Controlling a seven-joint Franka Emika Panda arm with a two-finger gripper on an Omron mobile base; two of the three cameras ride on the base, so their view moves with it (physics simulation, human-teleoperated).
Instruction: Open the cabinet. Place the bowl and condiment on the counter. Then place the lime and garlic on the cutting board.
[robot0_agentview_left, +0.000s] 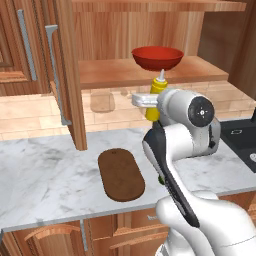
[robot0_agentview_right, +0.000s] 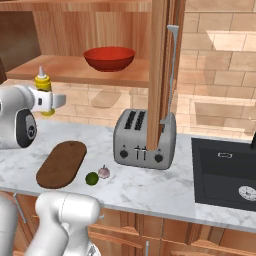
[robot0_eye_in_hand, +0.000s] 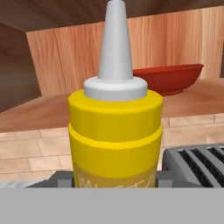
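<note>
Pincer (robot0_agentview_right: 44, 100), partly open, apparently clamps the upright condiment (robot0_eye_in_hand: 114, 131) below the cabinet (robot0_agentview_right: 75, 70) shelf.

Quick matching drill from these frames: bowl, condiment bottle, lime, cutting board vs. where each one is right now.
Things:
1. red bowl
2. yellow condiment bottle
3. lime
4. cutting board

Places:
A. on the counter, beside the garlic
B. held upright in the gripper, in the air
C. on the lower cabinet shelf
D. flat on the counter, nothing on it

Pairs: 1-C, 2-B, 3-A, 4-D
</note>
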